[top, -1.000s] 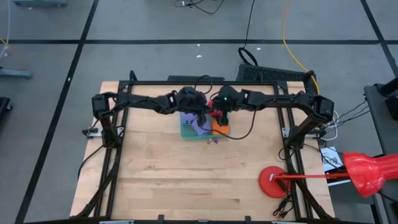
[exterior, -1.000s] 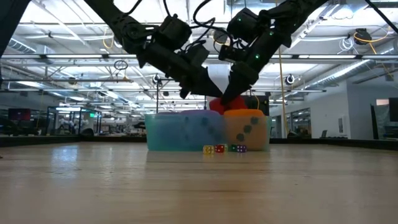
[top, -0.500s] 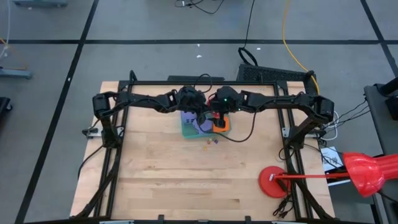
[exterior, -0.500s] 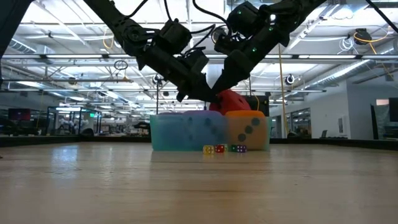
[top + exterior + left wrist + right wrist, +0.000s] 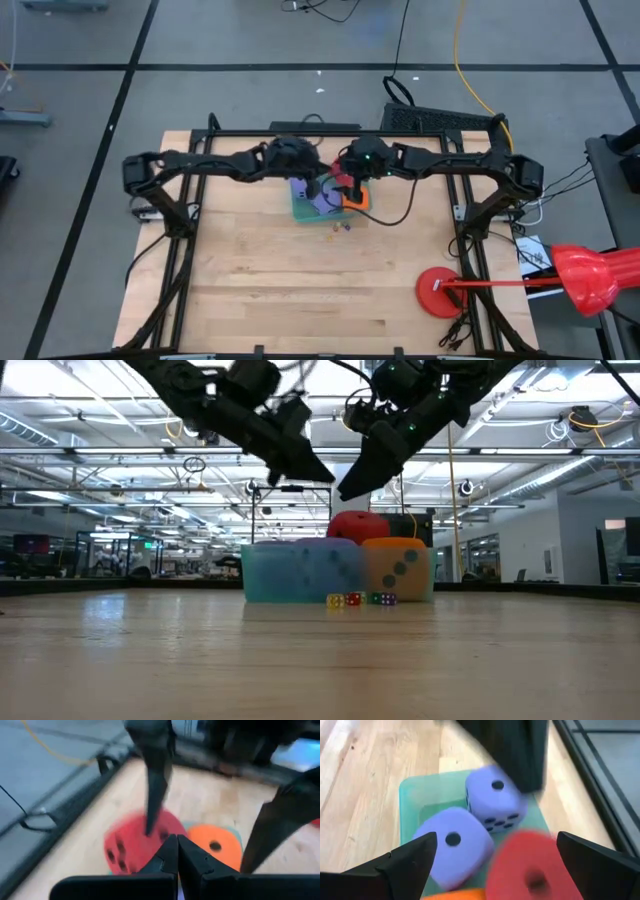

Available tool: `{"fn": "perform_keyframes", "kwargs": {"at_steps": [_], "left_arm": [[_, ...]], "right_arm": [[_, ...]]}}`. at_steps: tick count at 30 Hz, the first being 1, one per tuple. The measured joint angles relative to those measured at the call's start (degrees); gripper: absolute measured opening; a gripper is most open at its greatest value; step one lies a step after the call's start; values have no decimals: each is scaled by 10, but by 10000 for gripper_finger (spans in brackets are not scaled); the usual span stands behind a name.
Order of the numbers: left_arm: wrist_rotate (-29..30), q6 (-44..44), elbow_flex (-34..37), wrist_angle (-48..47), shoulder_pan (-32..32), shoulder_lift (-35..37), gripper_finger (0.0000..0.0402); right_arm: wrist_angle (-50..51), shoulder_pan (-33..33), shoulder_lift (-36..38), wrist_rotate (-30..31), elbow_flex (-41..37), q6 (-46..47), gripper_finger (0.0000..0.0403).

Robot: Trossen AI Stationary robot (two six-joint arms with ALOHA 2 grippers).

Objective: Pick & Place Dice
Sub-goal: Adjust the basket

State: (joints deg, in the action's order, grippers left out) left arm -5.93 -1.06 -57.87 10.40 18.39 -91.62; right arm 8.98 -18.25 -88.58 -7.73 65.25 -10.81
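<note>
Right now your right hand (image 5: 487, 857) hangs spread wide just above the tray, holding nothing; its two fingers (image 5: 405, 860) frame the dice below. Your left hand (image 5: 176, 855) is pressed together and empty, raised over the same spot, with the tips of both hands close together above the dice in the low view.

Red die (image 5: 357, 526) sits on top of the pile, tilted, touching the orange die (image 5: 398, 568) beside it. Both purple-blue dice (image 5: 495, 800) lie in the teal tray (image 5: 412, 795), touching each other, one pip up on the nearer one. Tray stands toward the far middle of the table (image 5: 260, 280).

Four tiny coloured dice (image 5: 360, 599) sit in a row on the table just in front of the tray. A red stand (image 5: 440, 292) is near the table's right front corner.
</note>
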Motion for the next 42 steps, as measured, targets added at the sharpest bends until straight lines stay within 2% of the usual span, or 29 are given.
{"fn": "perform_keyframes", "kwargs": {"at_steps": [6, 14, 21, 25, 29, 33, 36, 39, 42], "left_arm": [[19, 6, 78, -8, 5, 124, 2], [21, 0, 169, -30, -3, 327, 1], [15, 40, 219, -136, -46, 497, 1], [15, 28, 242, -174, -62, 572, 2], [15, 6, 285, -185, -77, 629, 2], [15, -6, 330, -182, -90, 670, 4], [33, 7, 357, -176, -94, 689, 4], [65, 21, 368, -161, -93, 692, 3], [70, 36, 368, -146, -87, 691, 5]], "right_arm": [[-9, -4, 2, 1, 0, 16, 400], [-10, -11, 12, -3, 0, 41, 399], [7, -32, 95, -112, -1, 94, 391], [17, -35, 173, -134, -21, 116, 391], [19, -34, 267, -133, -74, 147, 391], [-43, -34, 374, -129, -171, 182, 391], [-118, -36, 444, -96, -259, 199, 391], [-210, -47, 481, -91, -326, 214, 380], [-255, -57, 489, -105, -367, 219, 341]]}}
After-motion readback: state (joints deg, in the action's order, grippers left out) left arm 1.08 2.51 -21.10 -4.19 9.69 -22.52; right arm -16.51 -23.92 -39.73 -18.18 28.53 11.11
